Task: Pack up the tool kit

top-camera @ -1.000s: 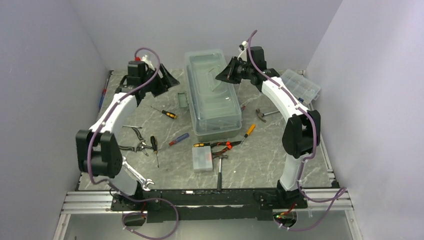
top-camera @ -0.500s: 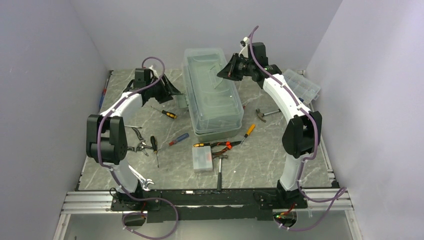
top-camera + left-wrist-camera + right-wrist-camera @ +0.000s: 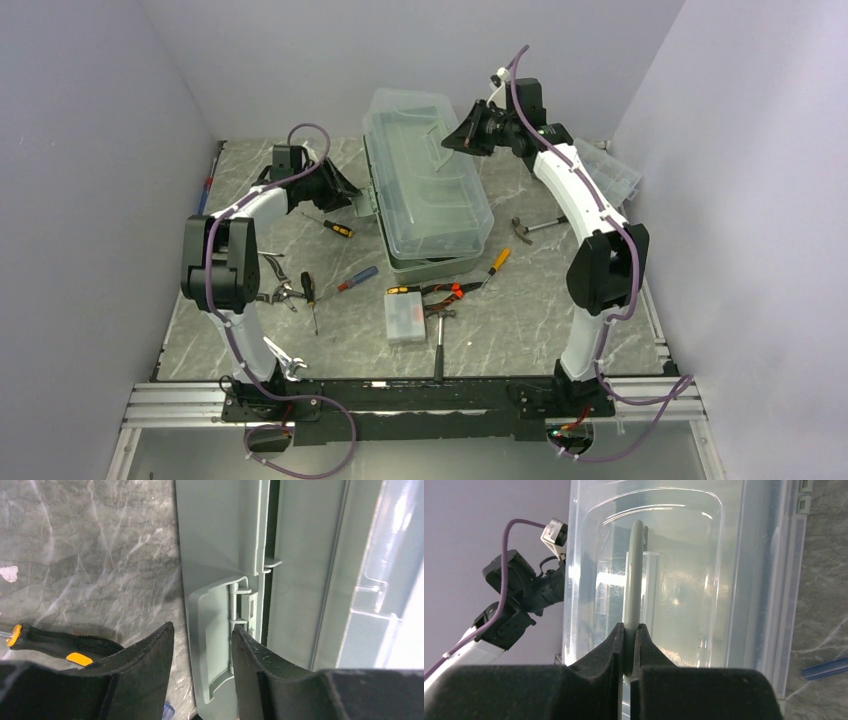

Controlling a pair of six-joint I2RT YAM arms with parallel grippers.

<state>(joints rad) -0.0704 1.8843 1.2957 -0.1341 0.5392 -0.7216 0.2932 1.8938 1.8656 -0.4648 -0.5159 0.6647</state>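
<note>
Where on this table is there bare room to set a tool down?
Barest: the tabletop between the hammer and the right arm. A smaller patch lies between the wrench and the small clear case. Crowded: right in front of the tool kit and left of it, among screwdrivers and pliers.

Our grey marbled counter [image 3: 540, 320] bears the tool kit [image 3: 425, 190], a small clear case [image 3: 404, 317], a hammer [image 3: 439, 345] (head beside that case) and a red-and-blue screwdriver [image 3: 358, 278].

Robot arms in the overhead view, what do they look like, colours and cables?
The left arm and right arm have white curved shells with black joint housings. A purple cable runs along each. The left tool and right tool have black, wedge-shaped fingers with a rough texture.
</note>
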